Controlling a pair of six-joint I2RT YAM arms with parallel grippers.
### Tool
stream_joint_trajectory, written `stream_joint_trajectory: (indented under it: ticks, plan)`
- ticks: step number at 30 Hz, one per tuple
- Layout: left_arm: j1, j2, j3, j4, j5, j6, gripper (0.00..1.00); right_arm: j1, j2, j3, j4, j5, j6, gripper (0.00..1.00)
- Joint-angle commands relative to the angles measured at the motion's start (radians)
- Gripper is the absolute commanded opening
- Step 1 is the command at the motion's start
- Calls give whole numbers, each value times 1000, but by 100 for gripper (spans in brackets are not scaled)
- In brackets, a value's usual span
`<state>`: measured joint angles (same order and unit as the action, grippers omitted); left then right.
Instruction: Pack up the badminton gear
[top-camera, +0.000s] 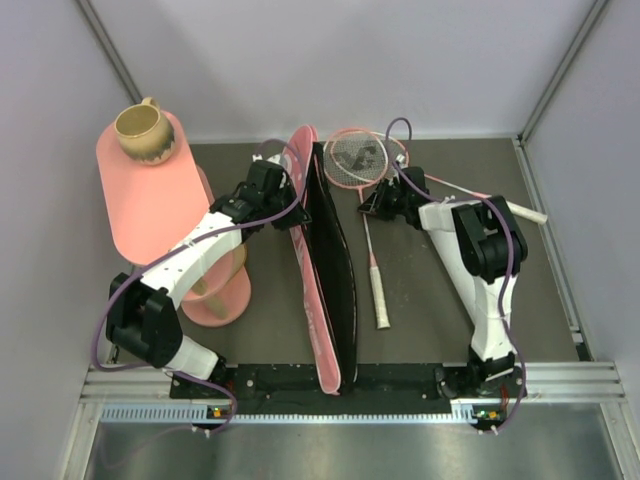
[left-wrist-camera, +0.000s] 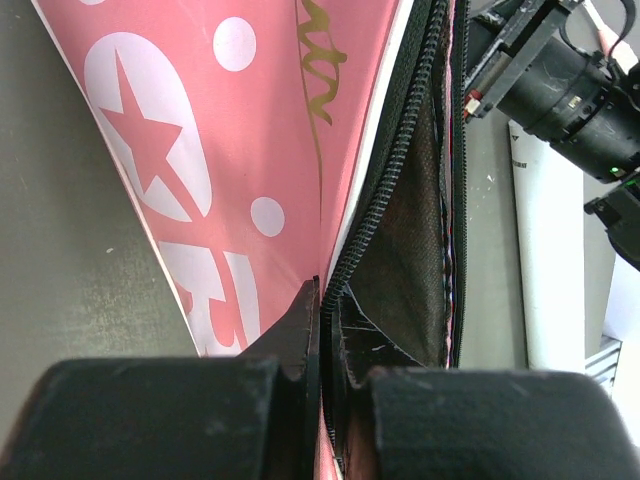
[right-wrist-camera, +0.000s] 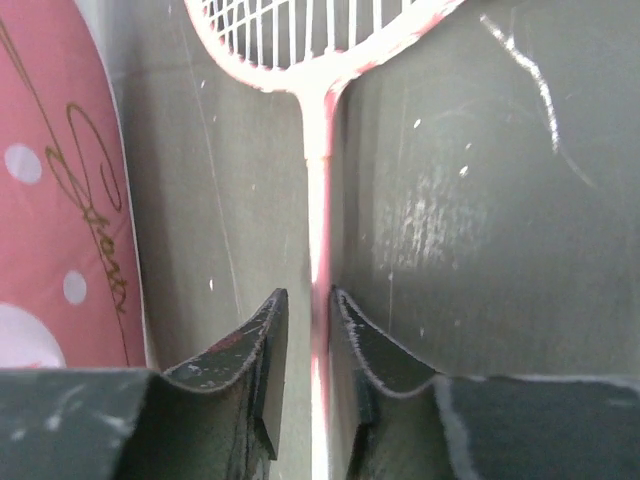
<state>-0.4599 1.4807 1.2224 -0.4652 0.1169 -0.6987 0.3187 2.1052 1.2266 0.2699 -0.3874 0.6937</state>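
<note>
The long pink bag (top-camera: 313, 300) lies open down the table's middle, its black lining (top-camera: 337, 255) showing. My left gripper (top-camera: 290, 197) is shut on the bag's zipper edge (left-wrist-camera: 372, 215) near its wide end, the fingertips (left-wrist-camera: 327, 310) pinching the rim. A pink-framed racket (top-camera: 358, 157) lies right of the bag, its shaft (right-wrist-camera: 318, 200) running to a white handle (top-camera: 382, 300). My right gripper (top-camera: 369, 205) straddles that shaft just below the head, its jaws a little apart and loose around it (right-wrist-camera: 310, 320). A second thin shaft with a white grip (top-camera: 527, 213) runs off to the right.
A pink oval tiered table (top-camera: 150, 215) stands at the left with a tan mug (top-camera: 143, 128) on its far end. Grey walls close the table's back and sides. A black rail (top-camera: 400, 378) crosses the near edge between the arm bases.
</note>
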Motion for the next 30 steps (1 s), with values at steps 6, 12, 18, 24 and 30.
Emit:
stream_joint_trajectory:
  ticks: [6,12,18,24,30]
  plan:
    - [23,-14,17,60,52,1,0,-33,21,45,108,-88,89,0]
    - [33,13,46,39,15,-59,0,-66,-169,63,-122,-79,-38,0]
    - [33,16,57,77,-39,-108,0,-72,-425,10,-329,-12,-209,0]
    - [35,107,140,91,-3,-125,0,-55,-623,21,-563,110,-338,0]
    - [43,204,241,94,-36,-117,0,88,-743,-15,-742,211,-448,0]
